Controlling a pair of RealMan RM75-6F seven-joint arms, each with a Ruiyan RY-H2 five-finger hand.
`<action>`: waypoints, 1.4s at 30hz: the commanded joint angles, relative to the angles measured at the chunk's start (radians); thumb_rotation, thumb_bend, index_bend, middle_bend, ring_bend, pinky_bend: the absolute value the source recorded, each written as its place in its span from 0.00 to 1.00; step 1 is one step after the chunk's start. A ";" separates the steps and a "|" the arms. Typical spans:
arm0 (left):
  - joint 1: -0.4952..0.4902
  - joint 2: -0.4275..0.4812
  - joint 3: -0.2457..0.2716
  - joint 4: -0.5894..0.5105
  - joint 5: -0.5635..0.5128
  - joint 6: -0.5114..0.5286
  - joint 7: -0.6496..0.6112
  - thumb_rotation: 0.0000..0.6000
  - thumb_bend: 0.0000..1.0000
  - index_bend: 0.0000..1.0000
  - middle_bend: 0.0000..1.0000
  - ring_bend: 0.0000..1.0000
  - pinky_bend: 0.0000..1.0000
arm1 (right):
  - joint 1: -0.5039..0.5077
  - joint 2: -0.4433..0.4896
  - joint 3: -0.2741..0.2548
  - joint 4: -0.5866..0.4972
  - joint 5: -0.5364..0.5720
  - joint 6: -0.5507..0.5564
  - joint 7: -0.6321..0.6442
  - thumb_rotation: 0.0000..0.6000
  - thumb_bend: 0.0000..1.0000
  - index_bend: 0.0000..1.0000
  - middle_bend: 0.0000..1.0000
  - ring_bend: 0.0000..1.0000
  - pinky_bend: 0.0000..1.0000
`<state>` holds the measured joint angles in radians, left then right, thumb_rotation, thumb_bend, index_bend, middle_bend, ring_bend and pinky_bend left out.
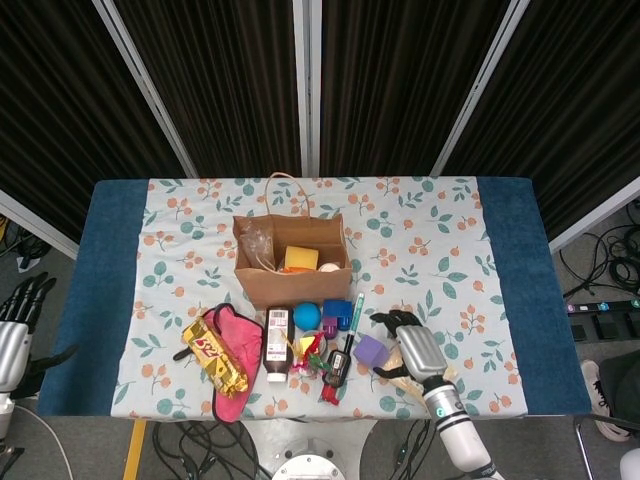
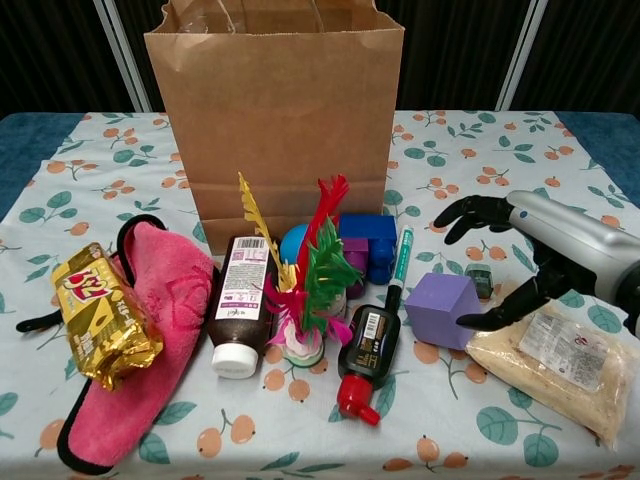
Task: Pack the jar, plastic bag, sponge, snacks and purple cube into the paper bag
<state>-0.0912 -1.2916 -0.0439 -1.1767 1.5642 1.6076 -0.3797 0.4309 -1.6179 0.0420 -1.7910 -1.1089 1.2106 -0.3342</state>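
Reaching low over the table's right front, the right hand (image 2: 520, 255) has its fingers spread wide and holds nothing; its thumb lies just beside the purple cube (image 2: 443, 309), apparently not yet touching. The step in hand looks to be the pick-up of that cube. The next move would call for the fingers to come round its sides and close, then a lift high enough to pass over the rim of the paper bag (image 2: 275, 115), which stands upright and open-topped behind the clutter. Inside the bag, the head view shows a yellow sponge (image 1: 300, 258) and a clear plastic bag (image 1: 256, 243). The snack packet (image 2: 556, 355) lies flat just right of the cube, partly under the hand. Room is tight on the cube's left, where a marker (image 2: 401, 260) and a small dark bottle (image 2: 364, 355) lie close; the packet is close on the right side, and only the space above is free. The left hand (image 1: 14, 335) hangs off the table's left edge, fingers loosely apart and holding nothing. The packet sits near the table's front edge.
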 commanded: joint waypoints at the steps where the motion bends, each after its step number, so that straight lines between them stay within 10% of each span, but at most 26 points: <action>1: 0.000 0.002 -0.003 0.003 0.000 0.002 -0.002 1.00 0.10 0.10 0.16 0.06 0.20 | 0.002 -0.021 0.000 0.016 0.012 -0.012 -0.016 1.00 0.00 0.21 0.23 0.11 0.12; 27: 0.009 -0.017 -0.002 0.054 -0.009 -0.002 -0.044 1.00 0.10 0.10 0.16 0.06 0.20 | -0.022 -0.106 0.008 0.100 0.015 -0.021 -0.051 1.00 0.00 0.20 0.29 0.17 0.17; 42: 0.009 -0.019 -0.004 0.063 -0.014 -0.008 -0.052 1.00 0.10 0.10 0.16 0.06 0.20 | -0.027 -0.123 0.042 0.123 -0.012 -0.006 -0.043 1.00 0.15 0.38 0.39 0.31 0.39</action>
<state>-0.0826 -1.3105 -0.0484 -1.1141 1.5502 1.6000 -0.4314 0.4034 -1.7430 0.0815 -1.6667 -1.1182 1.2037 -0.3781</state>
